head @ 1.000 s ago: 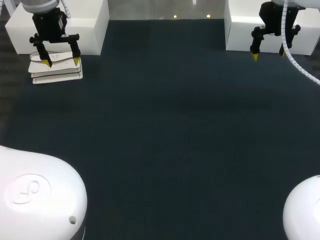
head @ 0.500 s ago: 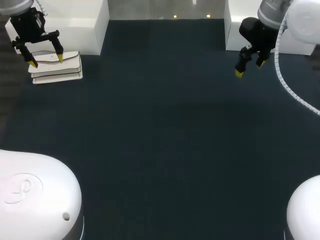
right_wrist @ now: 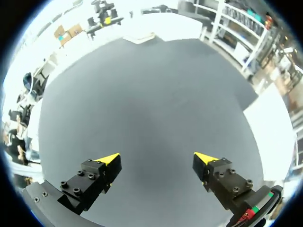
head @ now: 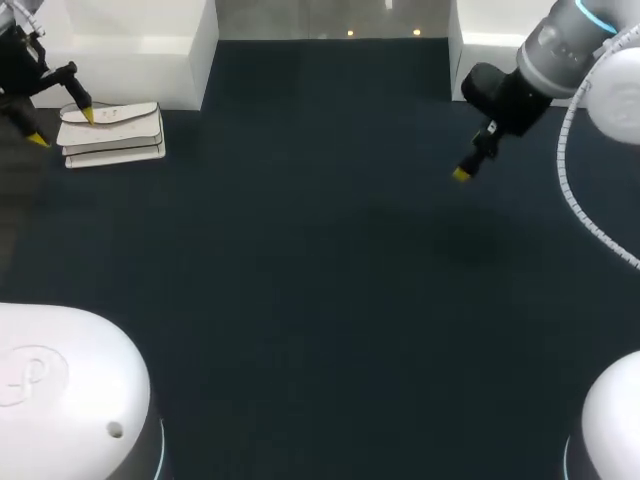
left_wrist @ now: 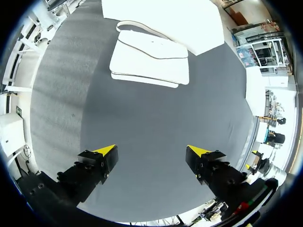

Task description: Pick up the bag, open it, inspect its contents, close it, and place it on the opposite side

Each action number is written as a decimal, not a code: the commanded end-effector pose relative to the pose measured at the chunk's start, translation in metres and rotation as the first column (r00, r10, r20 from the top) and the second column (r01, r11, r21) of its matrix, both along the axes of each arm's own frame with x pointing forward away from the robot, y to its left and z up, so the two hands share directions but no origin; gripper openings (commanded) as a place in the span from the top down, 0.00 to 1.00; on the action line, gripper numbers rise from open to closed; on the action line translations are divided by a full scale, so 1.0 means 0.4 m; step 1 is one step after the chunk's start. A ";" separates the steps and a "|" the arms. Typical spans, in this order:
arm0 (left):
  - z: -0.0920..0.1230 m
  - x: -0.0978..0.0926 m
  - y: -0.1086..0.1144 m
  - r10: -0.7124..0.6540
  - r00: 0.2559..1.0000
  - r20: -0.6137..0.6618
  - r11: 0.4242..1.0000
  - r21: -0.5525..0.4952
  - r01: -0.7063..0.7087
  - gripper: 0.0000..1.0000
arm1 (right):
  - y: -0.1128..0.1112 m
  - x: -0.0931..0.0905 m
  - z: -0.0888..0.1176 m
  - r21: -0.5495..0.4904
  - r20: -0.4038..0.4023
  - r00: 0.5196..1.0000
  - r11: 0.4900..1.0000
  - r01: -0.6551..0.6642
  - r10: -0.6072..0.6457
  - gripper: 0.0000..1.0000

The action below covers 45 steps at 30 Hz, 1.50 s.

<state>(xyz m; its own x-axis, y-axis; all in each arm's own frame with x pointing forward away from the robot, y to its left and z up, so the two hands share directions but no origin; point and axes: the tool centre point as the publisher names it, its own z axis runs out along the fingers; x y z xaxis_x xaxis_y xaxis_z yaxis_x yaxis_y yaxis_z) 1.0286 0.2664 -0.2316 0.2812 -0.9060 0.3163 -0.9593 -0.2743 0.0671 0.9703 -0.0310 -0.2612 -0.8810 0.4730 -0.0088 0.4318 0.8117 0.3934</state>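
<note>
left pincer (head: 62, 127) has slid left, now half off the bag (head: 110, 133), jaws wide open & empty. right pincer (right_wrist: 158, 161), also open w/ nothing in it, has swung in from far right twd the middle. bag lies untouched at far left of tabletop (head: 320, 300), so pickup hasn't begun; left prob. needs a re-approach.

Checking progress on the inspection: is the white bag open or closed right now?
Closed. The bag lies flat on the table with its flap down over the front, nothing of its inside showing.

A robotics lab: left arm (head: 60, 390) and right arm (head: 570, 45) over a dark table (head: 320, 300).
</note>
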 end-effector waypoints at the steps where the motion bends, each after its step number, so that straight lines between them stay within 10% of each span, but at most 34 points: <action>1: -0.014 0.014 0.026 0.008 1.000 0.016 0.999 -0.045 -0.007 0.00 | 0.010 -0.007 -0.019 0.090 0.110 0.985 0.985 -0.144 0.134 0.00; 45: -0.081 0.140 0.184 -0.093 0.987 0.132 0.977 -0.176 0.116 0.00 | 0.155 0.017 -0.125 0.117 0.104 0.908 0.902 -0.416 0.406 0.00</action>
